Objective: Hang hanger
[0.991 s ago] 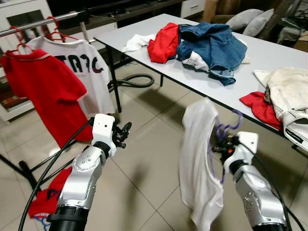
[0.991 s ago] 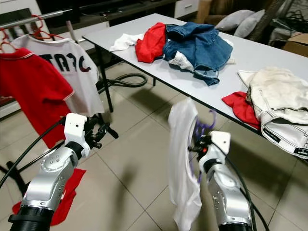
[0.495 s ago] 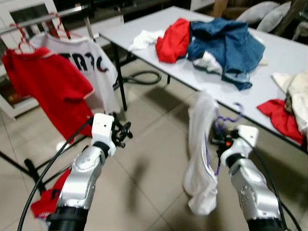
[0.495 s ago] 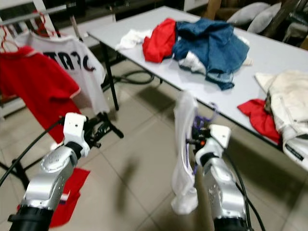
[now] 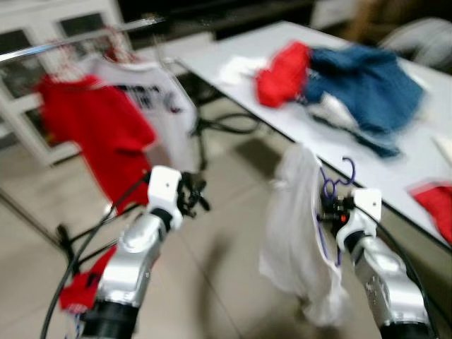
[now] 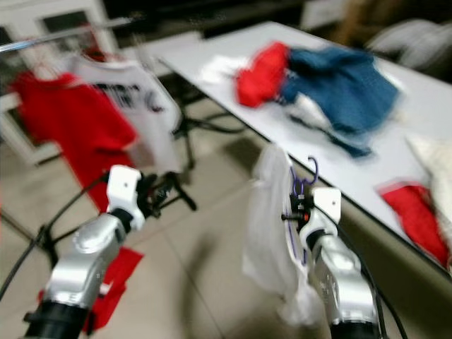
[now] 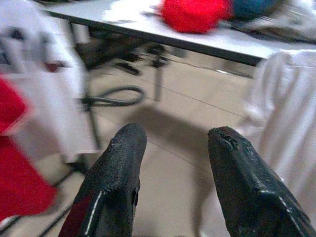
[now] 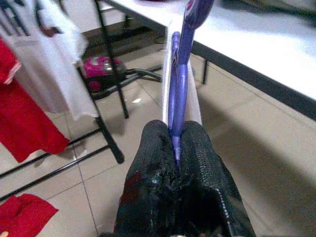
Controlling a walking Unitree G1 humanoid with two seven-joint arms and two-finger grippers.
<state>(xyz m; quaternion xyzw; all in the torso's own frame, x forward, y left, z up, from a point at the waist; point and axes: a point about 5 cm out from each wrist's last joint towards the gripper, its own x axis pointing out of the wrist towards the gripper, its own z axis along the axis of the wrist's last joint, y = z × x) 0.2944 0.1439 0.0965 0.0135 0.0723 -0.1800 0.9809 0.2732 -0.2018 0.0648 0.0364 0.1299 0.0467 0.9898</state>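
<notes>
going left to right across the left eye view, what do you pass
red shirt hanging on the rail → white printed shirt hanging beside it → left pincer → white garment on the purple plastic hanger → right pincer, shut on the purple plastic hanger → blue denim clothing on the table

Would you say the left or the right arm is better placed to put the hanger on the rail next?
Right, probably. The right gripper is already shut on the purple hanger carrying the white shirt; the left gripper is open and holds nothing.
</notes>
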